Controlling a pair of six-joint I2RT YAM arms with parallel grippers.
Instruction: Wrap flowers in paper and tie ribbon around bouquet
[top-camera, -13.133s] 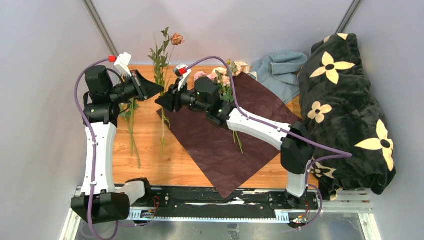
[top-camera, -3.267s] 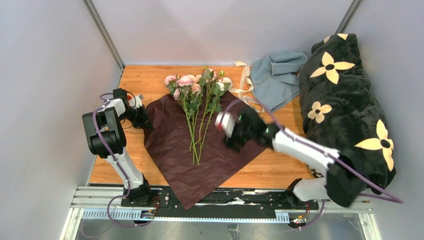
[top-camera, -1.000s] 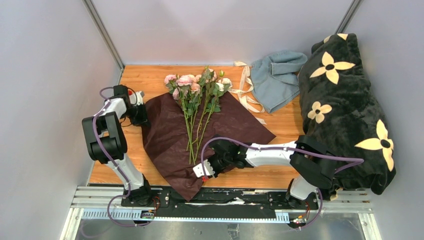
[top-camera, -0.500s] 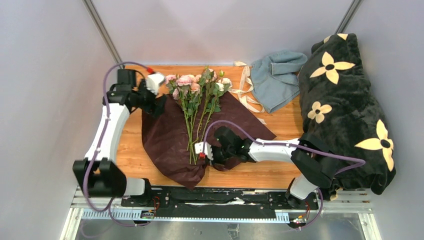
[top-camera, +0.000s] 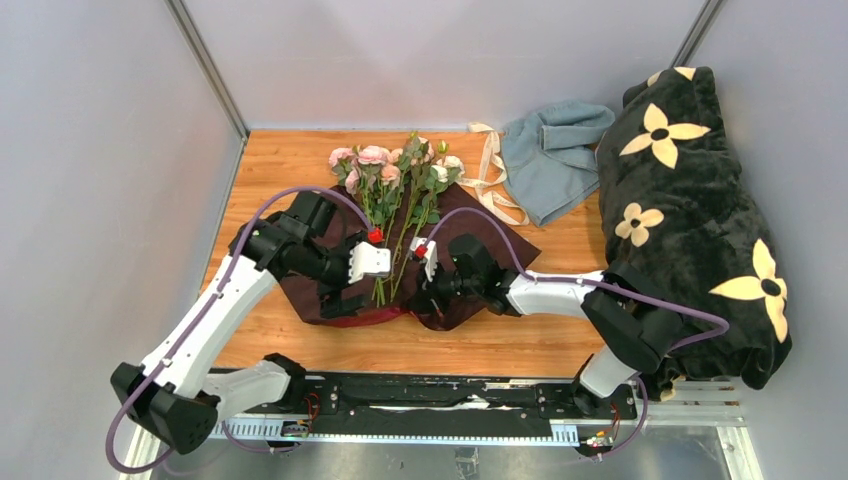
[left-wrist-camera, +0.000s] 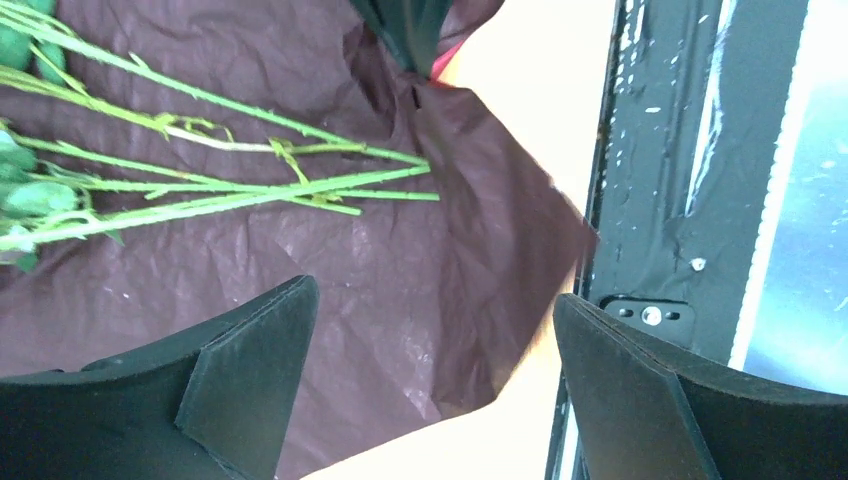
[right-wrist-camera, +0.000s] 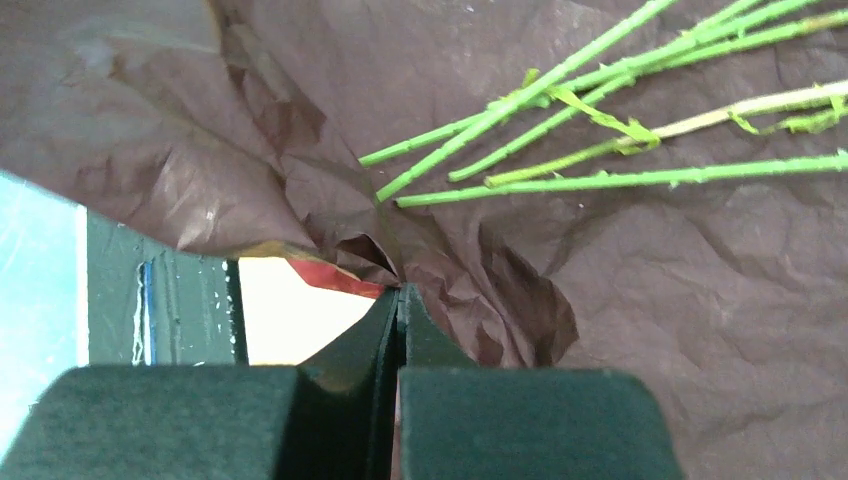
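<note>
- The paper (top-camera: 497, 243): dark red crinkled sheet on the wooden surface (top-camera: 290, 165); I use it as my reference for everything below. Its near edge is raised and bunched, with a brighter red underside showing.
- The flowers (top-camera: 388, 172): lying loose along the middle of the paper. The pink and cream blooms sit just past its far edge, and the cut stem ends point toward its near edge.
- Right tool (right-wrist-camera: 400, 305): at the paper's near-right part, fingers pressed together and clamped on a fold of the paper, just beside the stem ends.
- Left tool (left-wrist-camera: 430, 300): over the paper's near-left part, fingers wide apart with nothing between them. I see the sheet and the stems below the gap.
- The ribbon (top-camera: 490, 180): cream strip off the paper, in loose loops just beyond its far-right corner.
- Grey-blue cloth (top-camera: 552, 158): past the ribbon from the paper, touching the ribbon.
- Black blanket (top-camera: 690, 220): cream flower pattern, well to the right of the paper.
</note>
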